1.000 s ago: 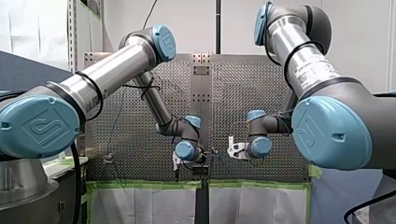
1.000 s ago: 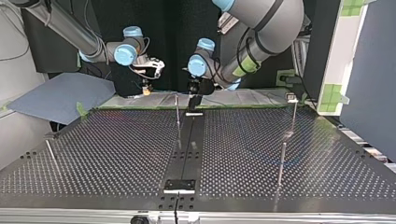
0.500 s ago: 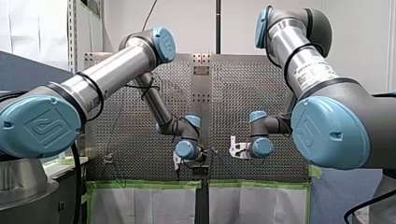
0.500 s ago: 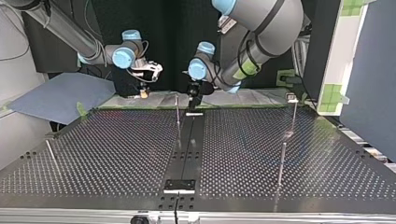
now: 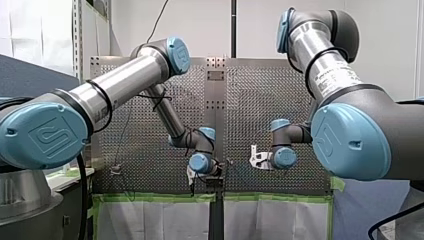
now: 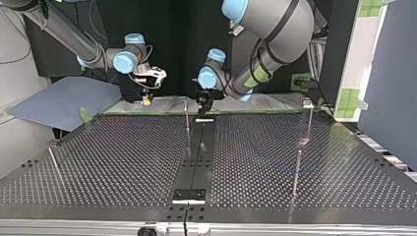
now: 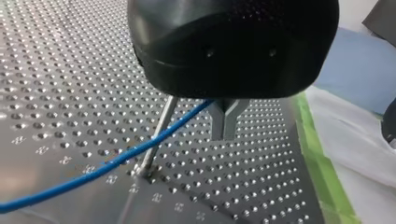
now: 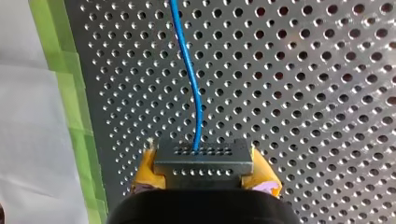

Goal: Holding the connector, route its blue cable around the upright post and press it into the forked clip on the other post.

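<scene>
Right pincer [image 8: 204, 179] slid along table edge [image 8: 77, 56], clamping connector [image 8: 203, 156]; left pincer [image 7: 225, 126] closed beside blue cable [image 7: 116, 159].

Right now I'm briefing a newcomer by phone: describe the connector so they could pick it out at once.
Go to the table, to its edge with the green tape, where my right gripper hangs. The connector is the dark block between its yellow fingers, the only thing there with a blue cable running out of it.

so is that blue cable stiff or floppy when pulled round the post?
Probably flexible but springy: the blue cable leaves the connector in a gentle S-curve, not a kink. Likely light: in the left wrist view it runs nearly straight past the post, barely sagging.
</scene>
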Available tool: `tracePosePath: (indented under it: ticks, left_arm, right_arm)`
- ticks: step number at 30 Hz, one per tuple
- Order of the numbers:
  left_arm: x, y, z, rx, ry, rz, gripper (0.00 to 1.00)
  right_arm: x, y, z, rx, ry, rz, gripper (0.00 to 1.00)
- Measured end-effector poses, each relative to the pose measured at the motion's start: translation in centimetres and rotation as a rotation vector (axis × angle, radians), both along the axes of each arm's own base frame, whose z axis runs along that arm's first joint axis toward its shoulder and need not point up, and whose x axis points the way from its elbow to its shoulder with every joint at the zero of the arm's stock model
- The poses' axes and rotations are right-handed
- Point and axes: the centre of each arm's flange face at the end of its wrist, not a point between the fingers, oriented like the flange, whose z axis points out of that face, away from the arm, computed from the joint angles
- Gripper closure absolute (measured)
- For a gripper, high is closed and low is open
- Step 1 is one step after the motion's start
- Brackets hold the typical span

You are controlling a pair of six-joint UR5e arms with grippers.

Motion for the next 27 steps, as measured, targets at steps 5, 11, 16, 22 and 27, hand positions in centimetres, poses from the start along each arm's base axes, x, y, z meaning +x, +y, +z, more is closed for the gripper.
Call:
tracePosePath:
  ticks: [5, 11, 16, 22, 27]
  left_arm:
    - [1.4, 0.0, 0.9, 0.000, -0.006, 0.006, 1.00]
    - [2.8, 0.2, 1.9, 0.016, -0.009, 0.012, 1.00]
    - [3.7, 0.6, 2.4, 0.039, -0.005, 0.015, 1.00]
    - [4.2, 1.3, 2.5, 0.060, 0.000, 0.019, 0.91]
    - [4.2, 1.5, 2.5, 0.086, 0.002, 0.016, 0.27]
  right_arm:
    - [-0.6, -0.5, -0.1, -0.006, -0.003, -0.012, 1.00]
    - [-1.4, -1.3, -0.1, -0.012, -0.009, -0.028, 1.00]
    - [-1.9, -1.7, -0.4, -0.009, -0.009, -0.035, 1.00]
    - [-2.1, -1.9, -0.5, -0.008, -0.007, -0.037, 1.00]
    - [-2.1, -1.8, -0.6, -0.007, -0.009, -0.029, 1.00]
